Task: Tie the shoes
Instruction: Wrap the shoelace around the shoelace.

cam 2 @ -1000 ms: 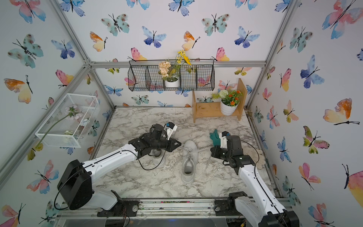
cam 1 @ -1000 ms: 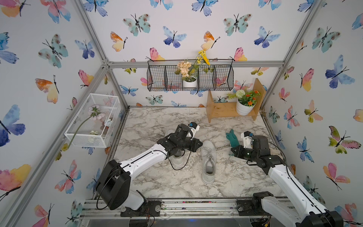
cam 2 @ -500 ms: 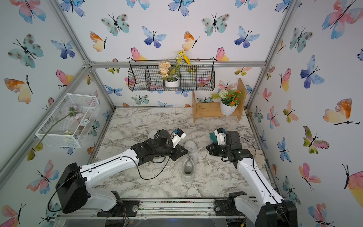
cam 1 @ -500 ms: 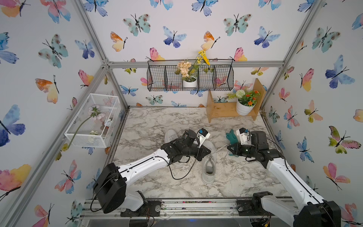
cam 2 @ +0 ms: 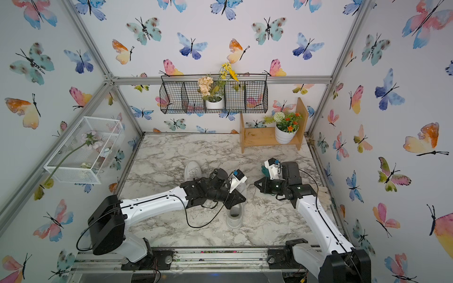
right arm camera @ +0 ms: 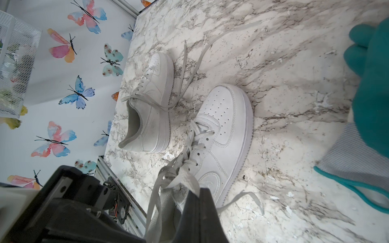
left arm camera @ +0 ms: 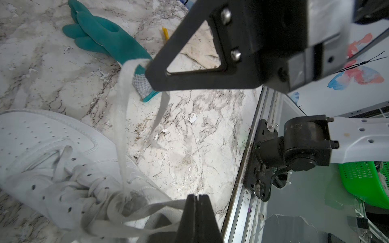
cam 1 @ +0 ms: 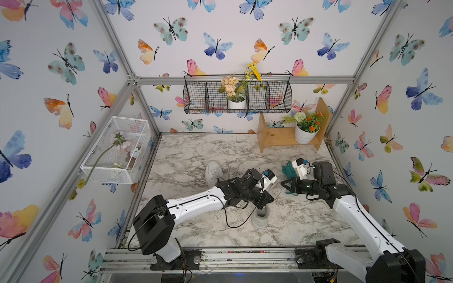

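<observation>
Left gripper (left arm camera: 197, 202) is fully closed and clamps a flat white lace strand (left arm camera: 155, 207). The right gripper (right arm camera: 201, 194) is also closed, on the second lace strand (left arm camera: 123, 117), whose free tail hangs below the jaws. Both strands run to the top eyelets of the near white low-top sneaker with a perforated toe (cam 1: 261, 219). This sneaker stands on its sole toward the front middle of the grey-veined marble-pattern bench (cam 1: 196, 156), partly under the left arm.

Progress, as judged: early.
- Near sneaker: the strands appear crossed at the throat. No loops or bow are formed.
- Far white low-top sneaker (right arm camera: 151, 101): upright, near the first one, further back and toward the left wall. Its laces trail loose on the bench, so tying is not begun.

Orientation: the long axis of each sneaker runs roughly front to back. The toes point to the rear wall and the heel openings face the arm bases.

A teal-green fabric glove (left arm camera: 109, 37) lies near the right gripper.
</observation>
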Motion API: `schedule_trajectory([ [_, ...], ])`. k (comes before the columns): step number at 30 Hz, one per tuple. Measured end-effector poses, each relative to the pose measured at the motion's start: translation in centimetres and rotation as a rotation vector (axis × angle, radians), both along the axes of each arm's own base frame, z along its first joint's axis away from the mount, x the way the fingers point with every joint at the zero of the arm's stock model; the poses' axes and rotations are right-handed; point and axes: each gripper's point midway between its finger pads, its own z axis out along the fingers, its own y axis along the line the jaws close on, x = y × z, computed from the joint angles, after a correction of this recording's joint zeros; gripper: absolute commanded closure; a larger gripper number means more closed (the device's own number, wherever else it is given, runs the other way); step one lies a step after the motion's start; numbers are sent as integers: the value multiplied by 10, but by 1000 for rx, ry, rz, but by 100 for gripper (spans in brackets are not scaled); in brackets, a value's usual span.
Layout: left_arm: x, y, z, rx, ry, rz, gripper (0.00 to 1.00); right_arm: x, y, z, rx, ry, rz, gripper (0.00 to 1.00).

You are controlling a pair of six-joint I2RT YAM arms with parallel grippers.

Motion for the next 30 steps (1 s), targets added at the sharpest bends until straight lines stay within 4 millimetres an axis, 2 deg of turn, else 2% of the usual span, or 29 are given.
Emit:
schedule_trajectory([
  [10, -17, -27, -27, 50, 25, -63, 99, -1, 10, 10, 42, -53, 71, 98],
  [12, -18, -29, -32, 60, 30, -67, 93, 0, 11, 10, 47, -59, 81, 98],
  [14, -20, -29, -34, 65, 31, -71, 81, 0, 12, 10, 49, -63, 90, 98],
  [20, -19, -29, -29, 66, 19, -65, 61, 0, 12, 9, 34, -84, 115, 98],
  [24, -19, -23, -15, 55, 0, -59, 56, -1, 12, 5, 23, -93, 128, 98],
  [28, -17, -10, 22, 7, -35, -35, 54, -5, 12, -3, 17, -81, 138, 98],
  [30, -14, -3, 40, -25, -54, -14, 58, -7, 12, -6, 18, -76, 142, 98],
])
